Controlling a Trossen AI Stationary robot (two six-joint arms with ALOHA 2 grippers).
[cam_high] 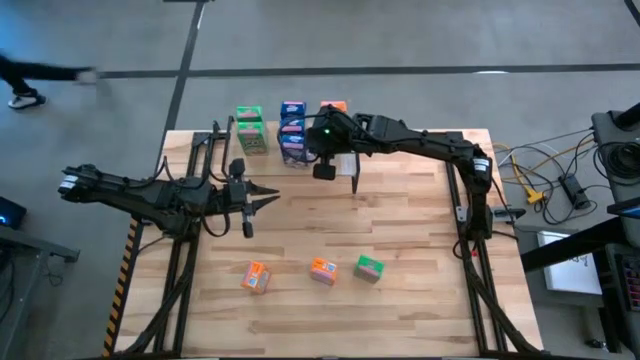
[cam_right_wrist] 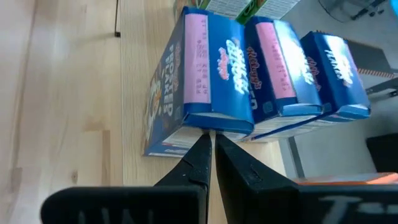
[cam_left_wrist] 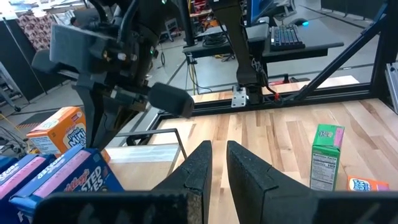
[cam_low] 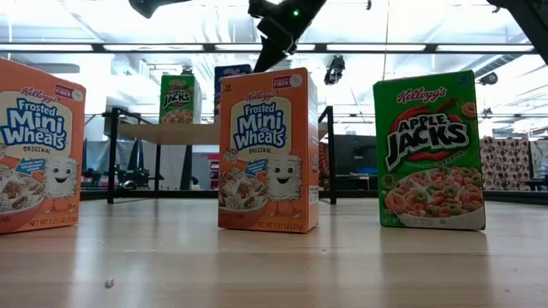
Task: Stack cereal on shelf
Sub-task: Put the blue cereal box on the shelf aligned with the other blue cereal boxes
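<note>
Tabletop [cam_high: 400, 230] first: from above I see it spread wide under both arms, with the shelf [cam_high: 345, 160] along its far edge, its right part covered by the right arm. On the shelf stand the blue boxes [cam_high: 293, 130] in a tight row, the green boxes [cam_high: 250, 128] just to their left, and an orange box [cam_high: 333, 106] poking out behind the arm on their right.

My right gripper [cam_high: 352, 178] hangs over the shelf's front edge, just beside the blue row. In the right wrist view its fingertips [cam_right_wrist: 202, 149] are pinched nearly together with only a sliver between them and nothing held, sitting right at the top edge of the nearest blue box [cam_right_wrist: 199, 87].

My left gripper [cam_high: 270, 198] waits over the middle-left of the table, well apart from the shelf; its fingers [cam_left_wrist: 199, 165] are almost closed on nothing.

Near the front edge three loose boxes stand in a line, well apart from both grippers: one orange box at the left [cam_high: 257, 277], a second orange one [cam_high: 322, 270] in the middle, and a green Apple Jacks box [cam_high: 369, 267] at the right.
</note>
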